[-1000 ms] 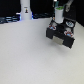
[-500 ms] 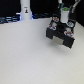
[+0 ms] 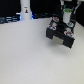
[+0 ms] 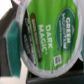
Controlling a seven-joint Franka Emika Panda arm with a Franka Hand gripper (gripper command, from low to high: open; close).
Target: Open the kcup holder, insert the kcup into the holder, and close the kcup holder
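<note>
The kcup [image 4: 47,37] has a green foil top with a white rim and fills the wrist view, tilted and very close to the camera. It looks held in my gripper [image 3: 66,19], whose fingers show at its sides. In the exterior view the gripper hangs just above the kcup holder [image 3: 61,36], a black boxy unit on the exterior view's right. Pods with white and red tops [image 3: 56,23] lie in its upper part. The kcup itself is small and white in the exterior view.
The holder stands on a white table [image 3: 27,55]. A white upright object [image 3: 25,9] stands at the back on the exterior view's left, with dark items [image 3: 7,19] along the back edge.
My arm has shifted slightly to the exterior view's right above the holder. The holder has not moved.
</note>
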